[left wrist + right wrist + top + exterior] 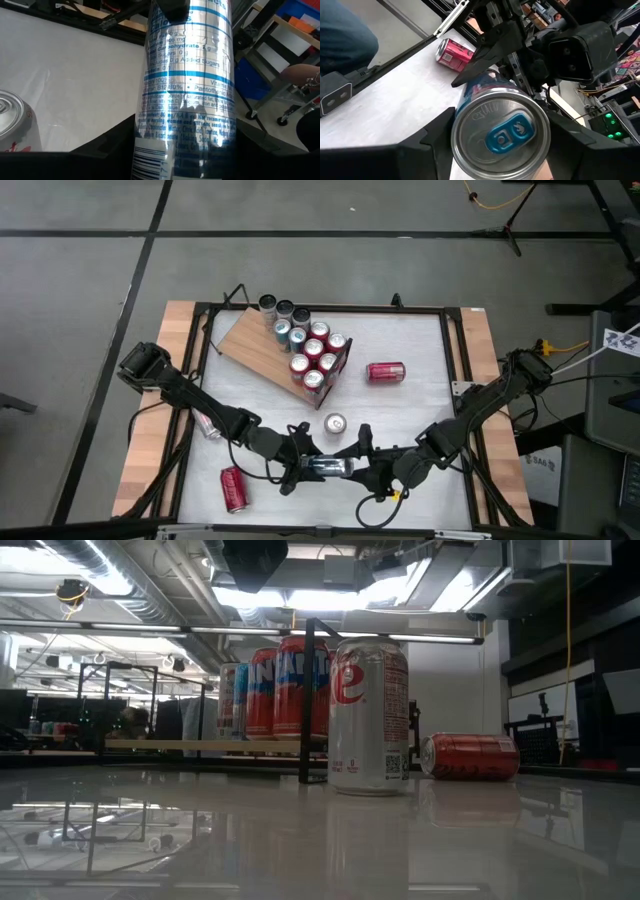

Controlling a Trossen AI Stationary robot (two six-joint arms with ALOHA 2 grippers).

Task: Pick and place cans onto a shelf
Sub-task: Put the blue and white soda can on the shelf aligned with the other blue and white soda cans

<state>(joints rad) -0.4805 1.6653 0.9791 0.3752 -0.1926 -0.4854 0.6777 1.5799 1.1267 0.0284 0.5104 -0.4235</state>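
Observation:
A slim silver-and-blue can (328, 467) hangs level above the table's near middle, held between my two grippers. My left gripper (305, 467) is shut on its bottom end, and my right gripper (358, 465) on its top end, where the blue tab (506, 134) faces the right wrist camera. The wooden shelf (250, 338) lies flat at the far left centre. Several red and silver cans (312, 358) stand upright on it beside its black frame (345, 365). My left gripper pinches the can's printed wall (145, 135) between its two fingers, toward the bottom end. It comes level from the table's left, fingers along the can. The can is clear of the table. My right gripper pinches the can just behind its top rim (461, 125), one finger (427, 145) on each side. It comes level from the table's right, fingers along the can. The lid faces back toward the wrist.
A silver can (335, 423) stands upright just beyond the grippers. A red can (385, 372) lies on its side at the right. Another red can (233, 488) lies near the front left. One more can (207, 425) lies beside the left arm.

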